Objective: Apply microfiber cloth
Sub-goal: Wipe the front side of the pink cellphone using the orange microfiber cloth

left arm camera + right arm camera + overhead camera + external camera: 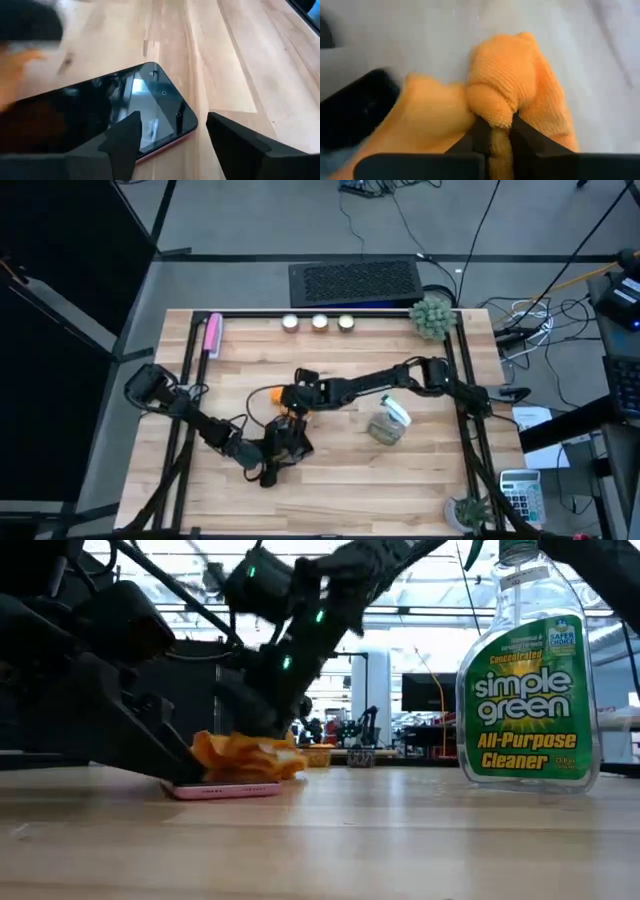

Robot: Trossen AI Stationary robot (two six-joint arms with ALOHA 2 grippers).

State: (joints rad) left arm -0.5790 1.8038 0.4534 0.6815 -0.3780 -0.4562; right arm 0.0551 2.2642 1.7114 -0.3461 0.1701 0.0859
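The orange microfiber cloth (pixel 245 754) is bunched at the far end of a black phone with a pink rim (pixel 100 110), which lies flat on the table left of the middle. My right gripper (pixel 495 122) reaches in from the right and is shut on the cloth (pixel 283 416). My left gripper (pixel 172 120) comes from the table's left edge and stands open at the phone's near end (pixel 272 460). One finger is over the screen and the other over the bare table beside the phone's corner. My left gripper has one finger (pixel 125 140) over the phone's screen near a corner (pixel 165 105); whether it touches the glass, I cannot tell. My right gripper pinches a bunched fold of the cloth (pixel 492 107) between its two fingers, slanting down from the table's right. The rest of the cloth hangs slack at the phone's far end.
A Simple Green spray bottle (pixel 525 670) stands right of the phone (pixel 390 420). A pink flat thing (pixel 212 335), three round lights (pixel 319 322) and a green plant (pixel 432 317) line the far edge. Another plant (pixel 470 508) sits at the near right corner.
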